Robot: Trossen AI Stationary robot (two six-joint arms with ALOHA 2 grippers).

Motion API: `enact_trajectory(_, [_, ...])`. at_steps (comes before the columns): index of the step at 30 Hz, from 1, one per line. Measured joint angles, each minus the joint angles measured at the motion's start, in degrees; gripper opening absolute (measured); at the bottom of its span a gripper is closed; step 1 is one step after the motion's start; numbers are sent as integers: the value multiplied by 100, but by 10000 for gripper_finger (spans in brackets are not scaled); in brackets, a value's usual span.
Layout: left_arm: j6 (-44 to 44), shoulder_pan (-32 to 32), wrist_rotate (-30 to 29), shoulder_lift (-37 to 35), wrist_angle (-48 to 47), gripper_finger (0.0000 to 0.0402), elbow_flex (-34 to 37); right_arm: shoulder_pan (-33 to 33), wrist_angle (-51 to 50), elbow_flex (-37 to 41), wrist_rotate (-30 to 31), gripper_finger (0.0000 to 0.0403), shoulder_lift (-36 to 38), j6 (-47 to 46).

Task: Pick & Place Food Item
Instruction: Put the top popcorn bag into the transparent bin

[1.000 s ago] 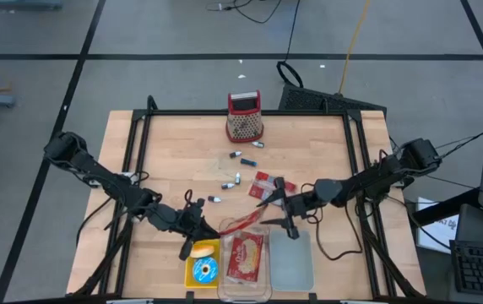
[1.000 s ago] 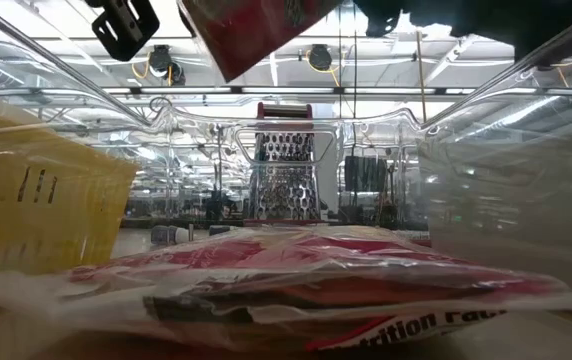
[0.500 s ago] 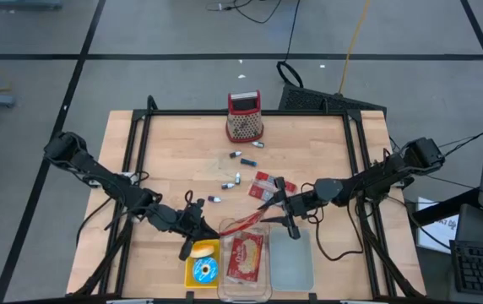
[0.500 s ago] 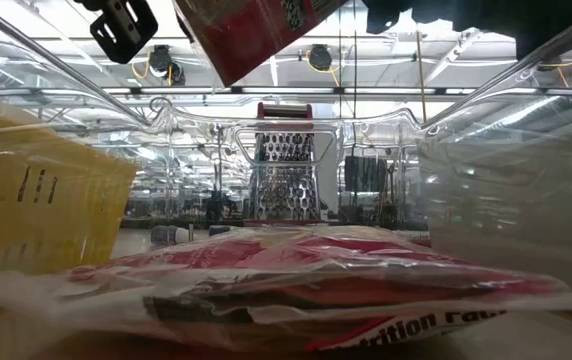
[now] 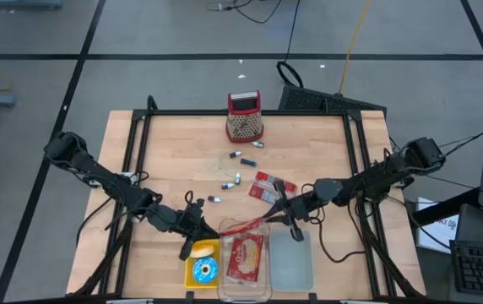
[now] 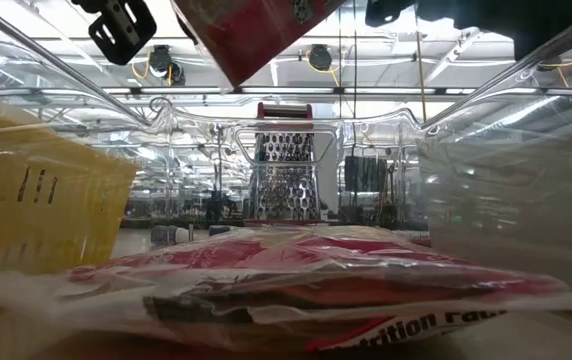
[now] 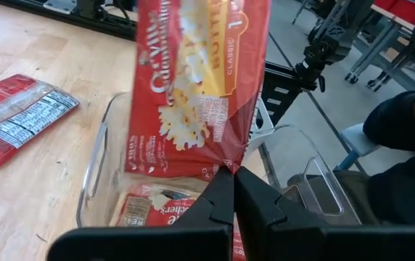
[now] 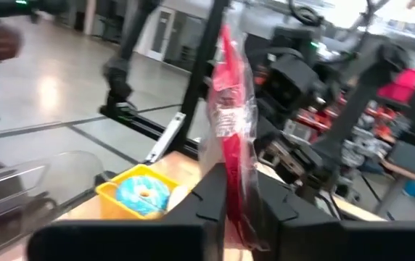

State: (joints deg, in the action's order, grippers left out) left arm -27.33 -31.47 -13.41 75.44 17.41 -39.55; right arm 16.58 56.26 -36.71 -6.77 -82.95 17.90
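From above, the left gripper [image 5: 198, 226] sits near the table's [image 5: 174, 152] front edge, just over the yellow box [image 5: 203, 263] with its blue-iced doughnut [image 5: 205, 270], and the red popcorn bag [image 5: 243, 224] shows only as a thin strip stretched between the two grippers above the clear container [image 5: 246, 257]. The left wrist view fills in what the overhead cannot: the bag's printed face [image 7: 196, 80], red with a yellow band and pictured popcorn, hangs flat over the clear container [image 7: 99, 174], and the left gripper's fingers [image 7: 226, 206] are pressed together, pinching its lower edge. A second red packet [image 7: 157, 210] lies inside that container, and another red packet [image 7: 19, 119] lies on the wood beside it.

The low view looks through the container wall at the packet lying inside [image 6: 296, 285], with the held bag's corner [image 6: 251, 30] overhead and a metal grater [image 6: 286, 175] standing behind.

The right gripper [image 5: 285, 218] is also closed on the bag; its wrist view shows the bag edge-on [image 8: 233, 130], thin and crinkled, clamped between its fingers [image 8: 211, 196].
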Motion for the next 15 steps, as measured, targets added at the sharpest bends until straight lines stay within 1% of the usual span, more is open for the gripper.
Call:
enact_trajectory(2, [65, 9, -15, 0, -6, 6, 0, 0, -38, 2, -182, 5, 67, 32])
enact_trajectory(5, [307, 9, -151, 0, 35, 17, -4, 0, -82, 4, -294, 5, 207, -201])
enact_trajectory(6, [310, 9, -297, 0, 33, 23, -6, 0, -173, 5, -386, 3, 281, -244])
enact_trajectory(9, [297, 9, -705, 0, -28, 50, -4, 73, -450, 9, -390, 2, 536, -265])
enact_trajectory(12, [305, 8, -1264, 0, -288, 89, -7, 240, -639, 9, -383, 1, 748, -268])
enact_trajectory(15, [393, 12, -1887, -17, -607, 132, -4, 458, -616, 9, -404, 1, 927, -252])
